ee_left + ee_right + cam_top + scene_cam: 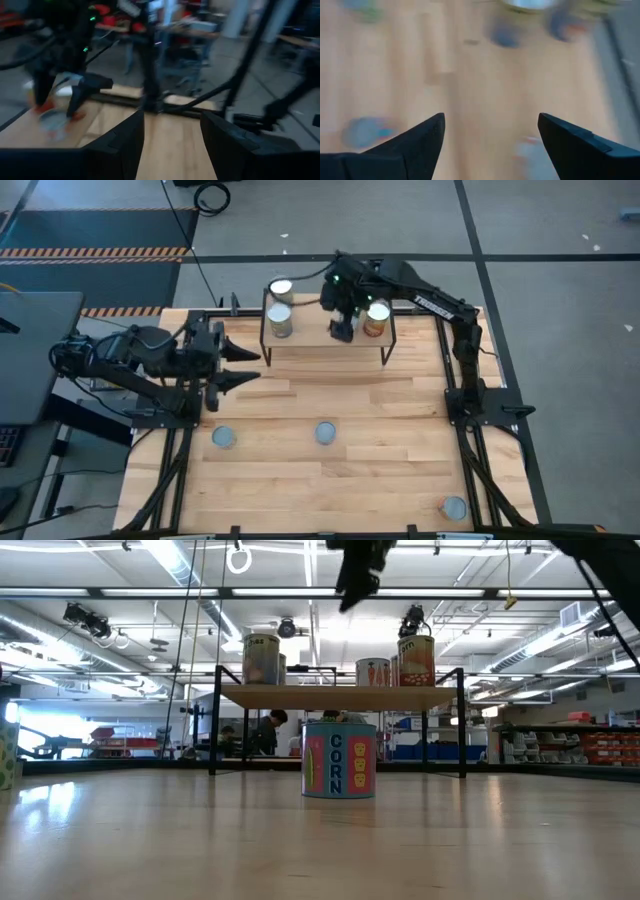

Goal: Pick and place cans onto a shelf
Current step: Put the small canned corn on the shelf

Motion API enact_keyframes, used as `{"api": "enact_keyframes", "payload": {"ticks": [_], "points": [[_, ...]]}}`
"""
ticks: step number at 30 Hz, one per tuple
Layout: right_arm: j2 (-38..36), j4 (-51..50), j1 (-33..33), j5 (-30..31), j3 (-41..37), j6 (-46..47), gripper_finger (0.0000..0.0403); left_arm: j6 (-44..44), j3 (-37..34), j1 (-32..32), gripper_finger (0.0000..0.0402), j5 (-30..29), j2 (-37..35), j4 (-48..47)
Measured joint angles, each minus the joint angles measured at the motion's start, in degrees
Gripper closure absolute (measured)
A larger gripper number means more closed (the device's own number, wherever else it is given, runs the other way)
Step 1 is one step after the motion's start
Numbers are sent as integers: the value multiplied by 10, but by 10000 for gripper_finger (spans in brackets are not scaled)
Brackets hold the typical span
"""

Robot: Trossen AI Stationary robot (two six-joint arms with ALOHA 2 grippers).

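The left gripper (243, 367) hovers half open and empty over the table's (380, 410) left edge, while the right gripper (344, 327) hangs wide open, holding nothing, above the shelf (320, 338). Small round tins: two cans (280, 307) on the shelf's left end, one orange-labelled can (376, 318) at its right. Three blue-topped cans (326, 433) stand along the table's front, the middle one marked CORN.

slatted wooden table (300, 480) | bearing shelf (325, 340) and three loose cans (326, 432) | shelf top carrying five cans (280, 321)
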Motion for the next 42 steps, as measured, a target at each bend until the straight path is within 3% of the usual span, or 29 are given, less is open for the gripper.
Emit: {"api": "enact_keyframes", "payload": {"ticks": [2,11,16,21,26,34,42], "points": [[-23,-2,38,-21,-22,5,80,18,0,-6,202,17,-2,16],[-38,35,264,29,-42,60,90,20,1,-15,202,18,-2,-18],[-16,95,333,64,-90,95,88,20,1,-15,202,19,-2,-57],[15,122,350,62,-137,112,57,9,1,-15,202,24,-2,-96],[68,132,347,23,-156,88,9,-30,0,-15,202,53,-6,-158],[160,83,330,18,-157,55,25,-132,0,-35,203,46,-21,-290],[189,41,322,40,-156,92,23,-180,0,-87,203,-6,-21,-313]]}}
